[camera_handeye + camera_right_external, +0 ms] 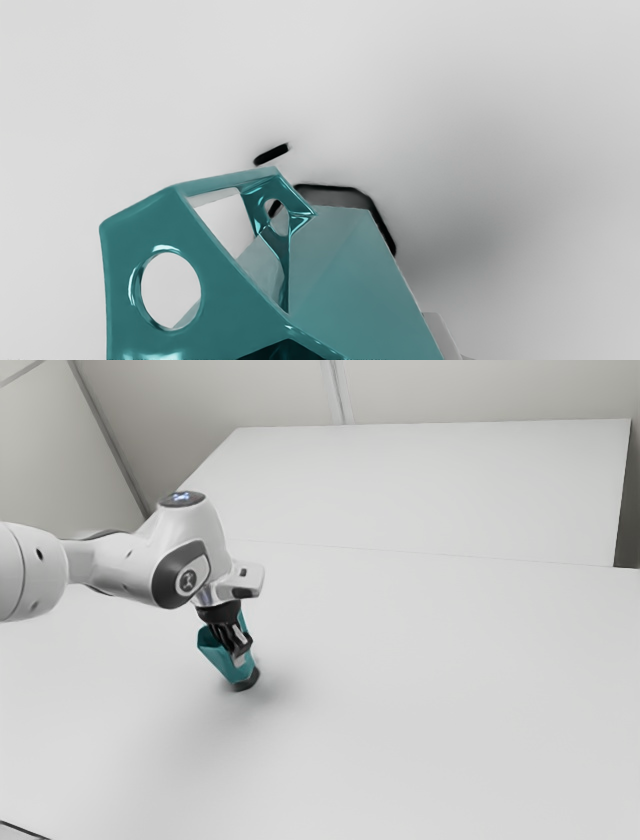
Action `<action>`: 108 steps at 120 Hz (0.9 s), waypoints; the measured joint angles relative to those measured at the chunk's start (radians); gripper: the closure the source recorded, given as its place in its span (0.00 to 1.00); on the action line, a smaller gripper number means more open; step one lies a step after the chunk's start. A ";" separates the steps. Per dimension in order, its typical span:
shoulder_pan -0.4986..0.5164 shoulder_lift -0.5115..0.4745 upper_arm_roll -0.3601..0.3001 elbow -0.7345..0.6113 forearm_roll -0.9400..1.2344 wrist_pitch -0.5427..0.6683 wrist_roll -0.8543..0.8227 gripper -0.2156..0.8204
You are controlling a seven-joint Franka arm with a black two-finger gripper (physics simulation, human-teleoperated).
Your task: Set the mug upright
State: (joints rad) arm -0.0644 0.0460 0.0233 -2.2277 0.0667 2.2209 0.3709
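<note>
The gripper [238, 648] is low over the table at the teal mug [212, 650], shut on its wall. The mug leans, its mouth toward the exterior view's upper left and its dark base [246, 681] low at the table. In the wrist view, the mug [360, 270] is large, its angular handle [220, 285] with round holes rising toward the camera. One grey fingertip [438, 332] lies against the outside of the mug's wall; the other finger is hidden by the mug there.
The white table [430, 700] extends around the mug. Behind it stands another white surface [420, 490], with pale walls beyond. A dark line crosses the exterior view's lower left corner.
</note>
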 joint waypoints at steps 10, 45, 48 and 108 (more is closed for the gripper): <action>0.003 0.007 0.000 -0.001 0.002 0.001 -0.016 0.97; 0.003 0.018 -0.001 -0.005 0.004 0.007 -0.057 0.95; 0.003 0.018 -0.001 -0.005 0.003 0.007 -0.059 0.94; 0.008 0.005 -0.002 0.000 -0.005 0.001 -0.082 0.57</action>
State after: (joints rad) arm -0.0565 0.0509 0.0215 -2.2280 0.0614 2.2222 0.2887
